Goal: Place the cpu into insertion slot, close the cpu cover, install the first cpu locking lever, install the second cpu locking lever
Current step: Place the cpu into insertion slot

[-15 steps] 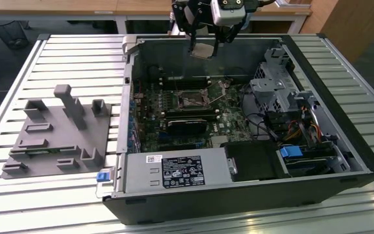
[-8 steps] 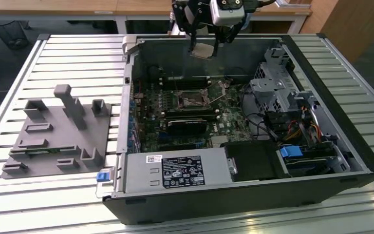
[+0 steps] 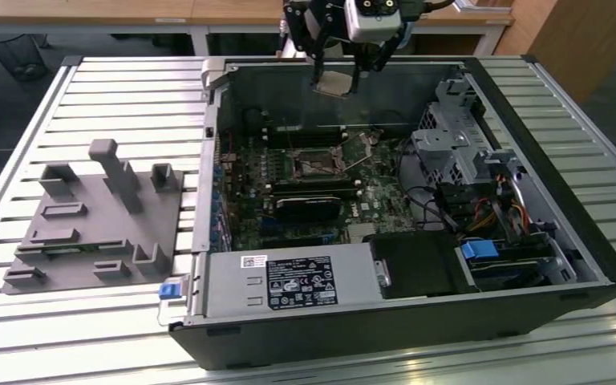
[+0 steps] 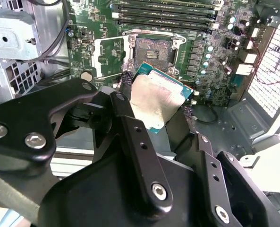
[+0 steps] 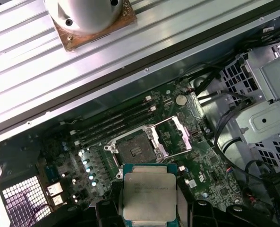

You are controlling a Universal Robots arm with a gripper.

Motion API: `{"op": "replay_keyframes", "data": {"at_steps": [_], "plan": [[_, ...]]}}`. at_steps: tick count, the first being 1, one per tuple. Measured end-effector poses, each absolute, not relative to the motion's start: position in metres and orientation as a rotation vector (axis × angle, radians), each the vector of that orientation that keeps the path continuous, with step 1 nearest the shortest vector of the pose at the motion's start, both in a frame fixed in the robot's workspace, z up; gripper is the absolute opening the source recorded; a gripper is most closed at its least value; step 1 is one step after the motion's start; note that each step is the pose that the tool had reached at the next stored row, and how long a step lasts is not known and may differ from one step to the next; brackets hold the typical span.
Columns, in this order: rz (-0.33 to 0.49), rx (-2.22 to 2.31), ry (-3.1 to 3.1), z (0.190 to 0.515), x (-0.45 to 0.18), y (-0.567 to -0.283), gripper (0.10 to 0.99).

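The gripper (image 3: 337, 79) pinches the cpu (image 4: 156, 101) by its edges above the board (image 5: 210, 161). The slot (image 5: 134, 147) lies bare, its cover (image 5: 173, 136) open

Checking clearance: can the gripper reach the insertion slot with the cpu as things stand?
Probably yes: the gripper holds the cpu, the cpu cover stands open beside the insertion slot, and nothing lies across it.

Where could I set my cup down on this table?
Bare slats lie on the table beyond the gray fixture, along the near edge in front of it, and in the strip at the exterior view's right of the computer case. Inside the case it is crowded with the circuit board and cables, and the gripper holds the cpu above it.
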State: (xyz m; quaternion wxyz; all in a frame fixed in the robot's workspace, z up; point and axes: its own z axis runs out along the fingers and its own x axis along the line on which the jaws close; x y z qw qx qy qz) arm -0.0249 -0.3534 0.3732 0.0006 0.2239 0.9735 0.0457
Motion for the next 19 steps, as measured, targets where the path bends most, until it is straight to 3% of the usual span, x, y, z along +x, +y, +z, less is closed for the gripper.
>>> {"op": "replay_keyframes", "data": {"at_steps": [19], "plan": [[0.144, 0.777, 3.037, 0.3731, -0.0249, -0.3534, 0.541]]}}
